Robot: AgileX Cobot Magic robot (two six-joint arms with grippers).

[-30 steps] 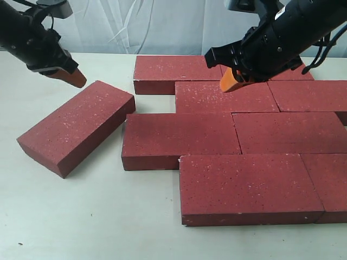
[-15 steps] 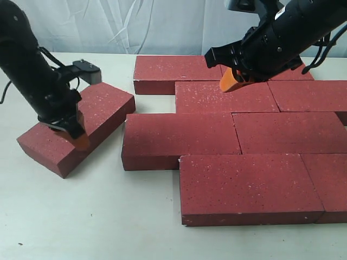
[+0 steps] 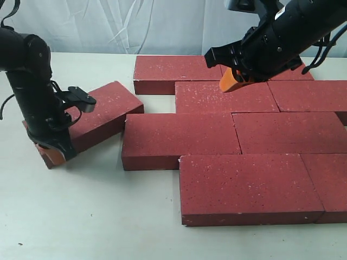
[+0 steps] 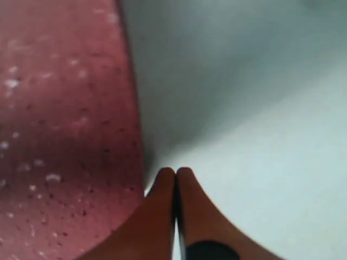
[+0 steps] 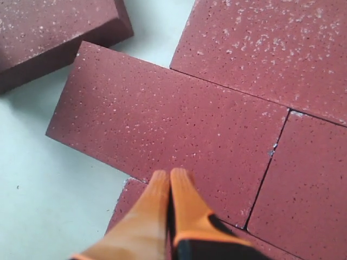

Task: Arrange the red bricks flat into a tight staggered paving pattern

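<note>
Near row: one of the red bricks [image 3: 249, 187] lies flat on the table [image 3: 108, 222], tight against the row behind, its joint offset from theirs. This part of the paving is in order.

Left, middle distance: the loose brick [image 3: 100, 111] lies flat but outside the pattern. Its long axis runs from near-left to far-right, skewed against the laid rows, which run left to right. The left gripper [image 3: 53, 154], a second ago raised at the far left, has come down to the brick's near-left end. Its fingers [image 4: 162, 189] are pressed together and hold nothing, with the tips low at the brick's edge. The brick has since slid to the right. Its far-right corner now sits just beside the second-row brick [image 3: 179, 138]; contact cannot be confirmed.

Judgement: this is a push, not a lift. The brick is heading for the open slot left of the third-row brick [image 3: 225, 97]. It must still turn parallel to the rows before it can close up.

Far right: the right gripper [image 3: 233, 81] hovers above the third row, unmoved, tips together and empty.
</note>
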